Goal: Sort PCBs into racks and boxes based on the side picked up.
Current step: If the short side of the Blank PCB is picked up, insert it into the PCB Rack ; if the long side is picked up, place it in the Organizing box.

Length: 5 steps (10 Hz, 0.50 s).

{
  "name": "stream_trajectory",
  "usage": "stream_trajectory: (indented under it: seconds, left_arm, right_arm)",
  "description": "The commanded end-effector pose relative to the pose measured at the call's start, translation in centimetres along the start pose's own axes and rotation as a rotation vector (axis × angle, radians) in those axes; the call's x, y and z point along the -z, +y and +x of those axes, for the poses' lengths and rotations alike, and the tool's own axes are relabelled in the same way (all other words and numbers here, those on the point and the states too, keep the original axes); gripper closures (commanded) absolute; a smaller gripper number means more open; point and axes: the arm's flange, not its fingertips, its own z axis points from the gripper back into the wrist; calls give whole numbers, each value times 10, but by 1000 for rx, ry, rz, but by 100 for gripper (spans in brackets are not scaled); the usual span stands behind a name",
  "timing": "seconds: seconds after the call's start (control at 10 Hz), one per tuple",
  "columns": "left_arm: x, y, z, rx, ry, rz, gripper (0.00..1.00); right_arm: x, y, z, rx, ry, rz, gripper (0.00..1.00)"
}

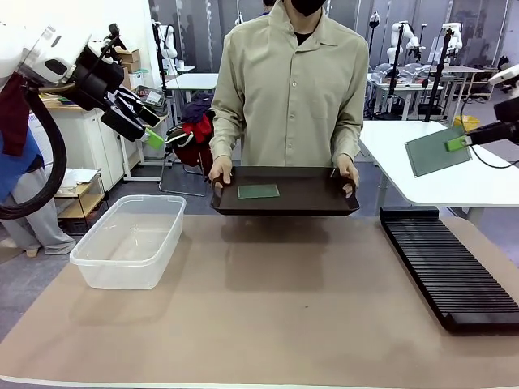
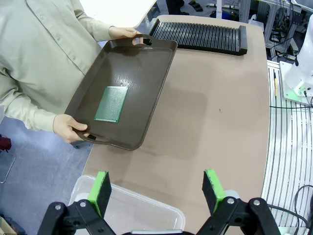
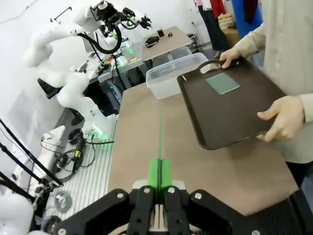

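Colours on your table: greens, black, brown, tan, clear.

You'll see the tray PCB mid green with a fine dotted grid. The held PCB shows you a duller grey-green face, and edge-on in the right wrist view it reads as a thin bright green line. Tray dark brown, glossy. Tub clear, colourless. Rack black, ribbed in close parallel lines. Table plain tan. Left gripper black with bright green pads; right gripper the same. Person's shirt pale khaki.
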Motion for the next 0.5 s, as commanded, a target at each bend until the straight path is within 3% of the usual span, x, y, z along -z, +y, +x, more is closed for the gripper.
stream_trajectory:
  seconds: [0.0,0.1,0.4]
  left_arm:
    - [1,0,-2,7,-16,-11,0]
    - [1,0,-2,7,-16,-11,0]
    - [1,0,-2,7,-16,-11,0]
  right_arm:
    - [-12,-1,-17,24,-62,-9,98]
    - [0,0,0,0,0,0,98]
    - [-9,0,-10,1,-16,-13,98]
